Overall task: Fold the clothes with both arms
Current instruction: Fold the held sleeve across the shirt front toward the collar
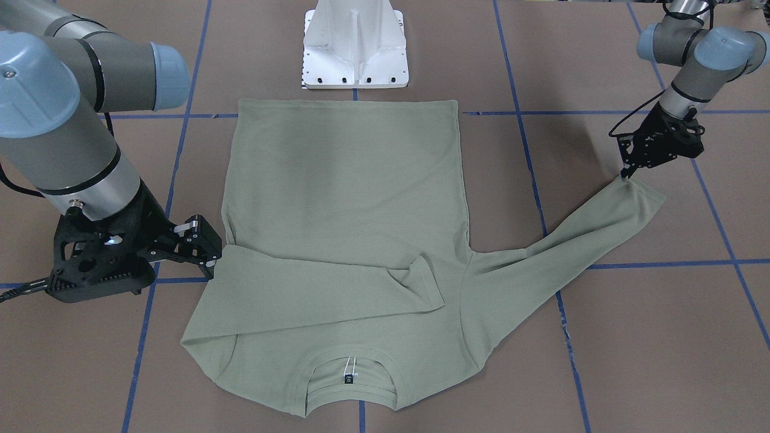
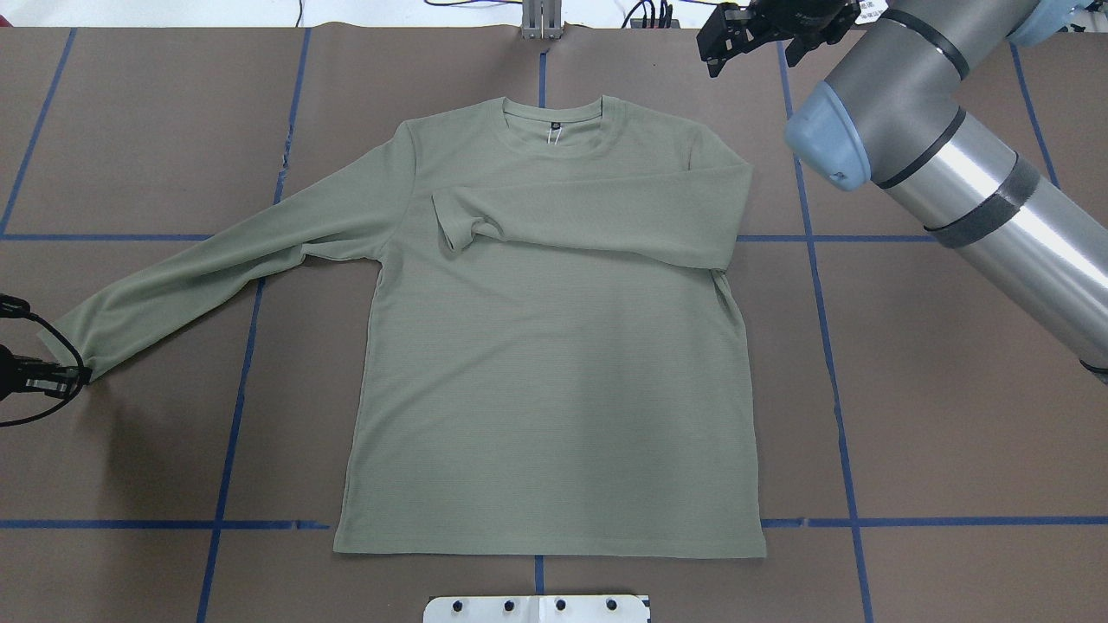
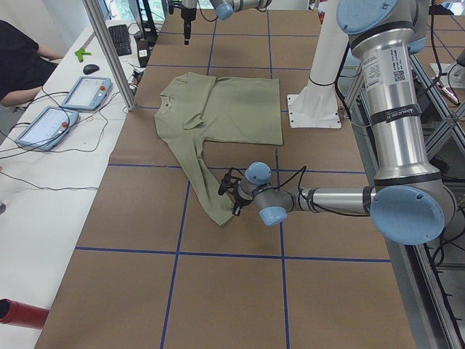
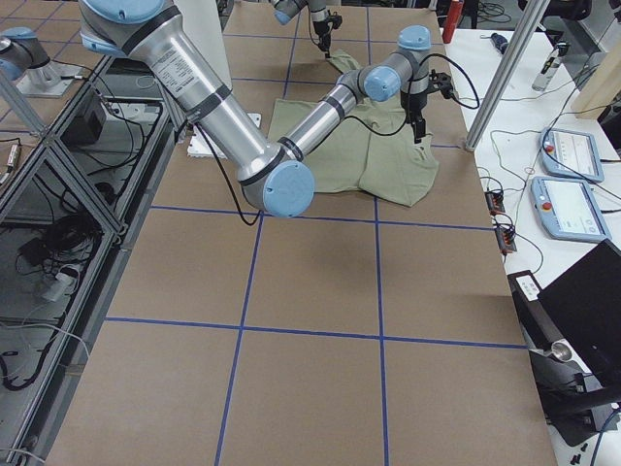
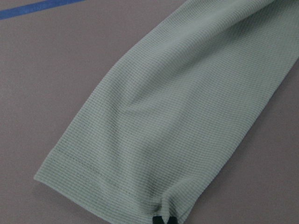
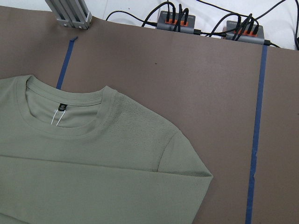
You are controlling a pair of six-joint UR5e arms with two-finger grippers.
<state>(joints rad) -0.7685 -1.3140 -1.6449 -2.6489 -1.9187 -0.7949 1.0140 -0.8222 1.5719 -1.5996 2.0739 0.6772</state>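
The sage-green shirt lies flat on the brown table, collar and dark neck tag at the far edge. One sleeve is folded across the chest. The other sleeve stretches out to my left. My left gripper is shut on the edge of that sleeve's cuff, low at the table; the front view shows it too. My right gripper is open and empty, just outside the folded shoulder. The right wrist view shows the collar and shoulder, no fingers.
The white pedestal base stands at the shirt's hem side. Blue tape lines cross the table. Power strips and an aluminium post sit beyond the collar. Teach pendants and an operator are beyond the table.
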